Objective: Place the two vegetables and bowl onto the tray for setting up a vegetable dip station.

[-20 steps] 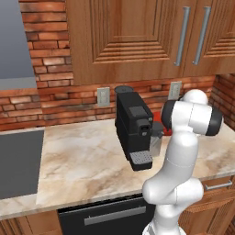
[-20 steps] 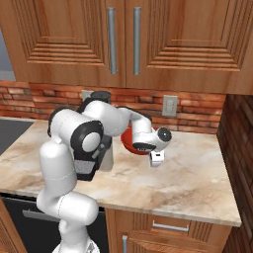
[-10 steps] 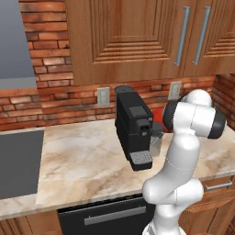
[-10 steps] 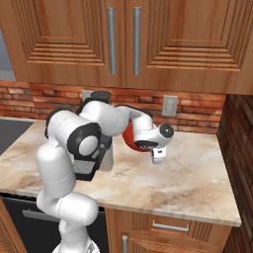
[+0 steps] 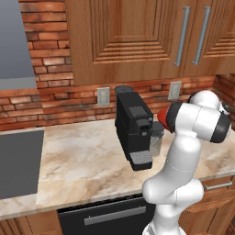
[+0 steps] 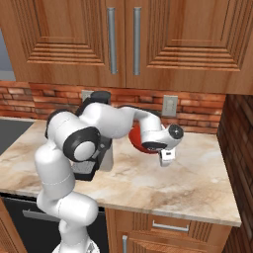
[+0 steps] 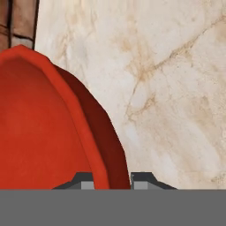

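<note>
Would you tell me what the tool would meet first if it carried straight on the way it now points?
Shut on the glossy red round bowl, the tool would probably meet the beige marble countertop first, though depth is unclear.

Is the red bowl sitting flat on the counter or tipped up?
Tipped up: the bowl hangs on edge off the counter, rim pinched in the end effector.

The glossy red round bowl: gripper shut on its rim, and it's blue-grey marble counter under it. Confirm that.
One thing is wrong: the counter is beige, tan-veined marble, not blue-grey, as the hand view shows. The rest stands: the gripper is shut on the rim of the glossy red round bowl.
</note>
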